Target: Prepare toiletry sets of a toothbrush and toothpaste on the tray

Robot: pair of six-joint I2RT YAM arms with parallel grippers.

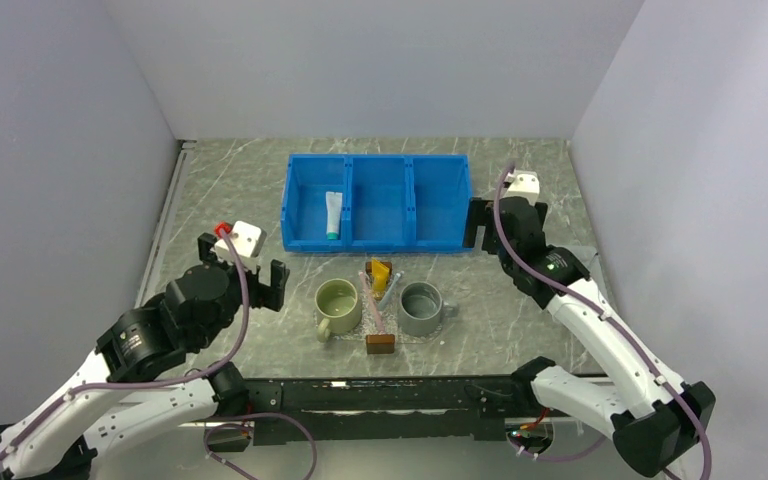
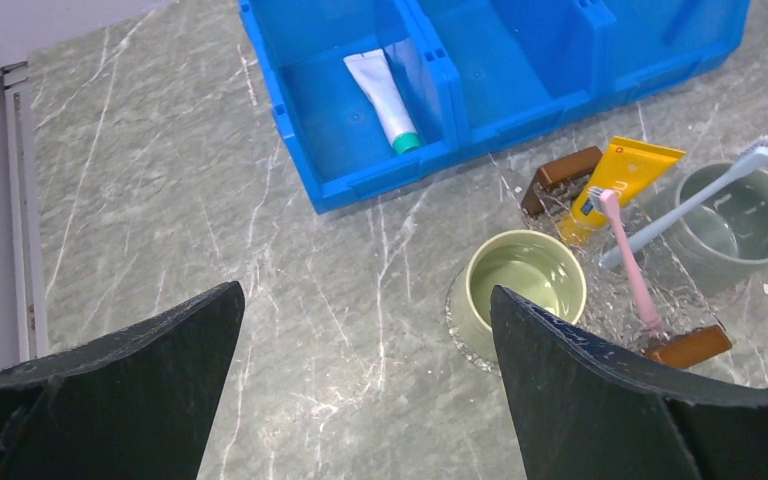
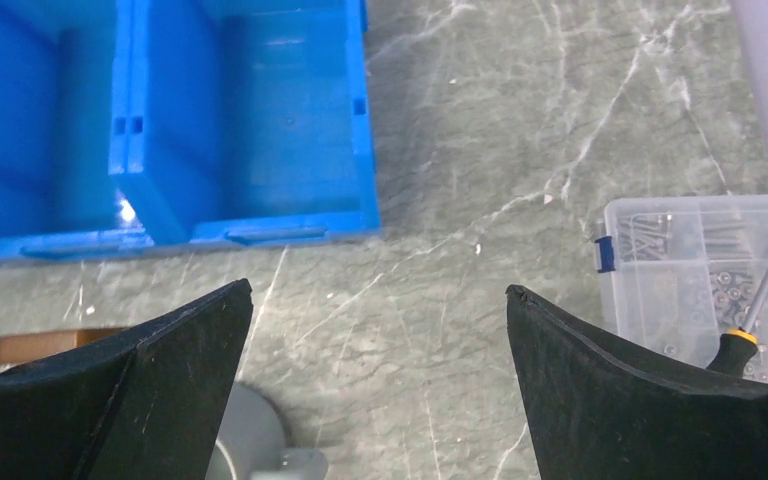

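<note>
- Looking down on a grey marbled table (image 1: 230, 200), walled in on three sides and carrying everything listed below.
- Hanging the left gripper (image 2: 365, 292) over bare table to the left of the green mug (image 2: 525, 280), with both fingers spread wide and nothing between them.
- Hanging the right gripper (image 3: 380, 290) just off the right end of the blue bin (image 3: 290, 120), likewise gaping wide and gripping nothing, above bare table.
- Finding that blue bin sitting at the far middle of the table, split into three compartments side by side.
- Spotting the tray (image 2: 610, 300), clear and glittery, lying on the near side of the bin, reaching under the green mug and the grey mug (image 2: 740, 220).
- Noting a clear box (image 3: 700, 270) of small hardware near the right wall, well apart from the tray, with a screwdriver (image 3: 750, 320) lying across its near corner.
- Finding the white toothpaste (image 2: 384, 100) lying flat in the bin's left compartment, teal cap end pointing toward the arms, well apart from the tray.
- Finding the yellow toothpaste (image 2: 620, 180) lying on the far part of the tray.
- Seeing the pink toothbrush (image 2: 630, 275) lying on the tray, bristles up against the yellow toothpaste, handle running toward the arms.
- Seeing the pale toothbrush (image 2: 690, 200) lying slantwise on the tray's right side, bristled end reaching toward the grey mug; not telling whether touching its rim.
- Marking the far brown block (image 2: 560, 175) just beside the yellow toothpaste and the near brown block (image 2: 690, 347) at the pink toothbrush's handle end.
</note>
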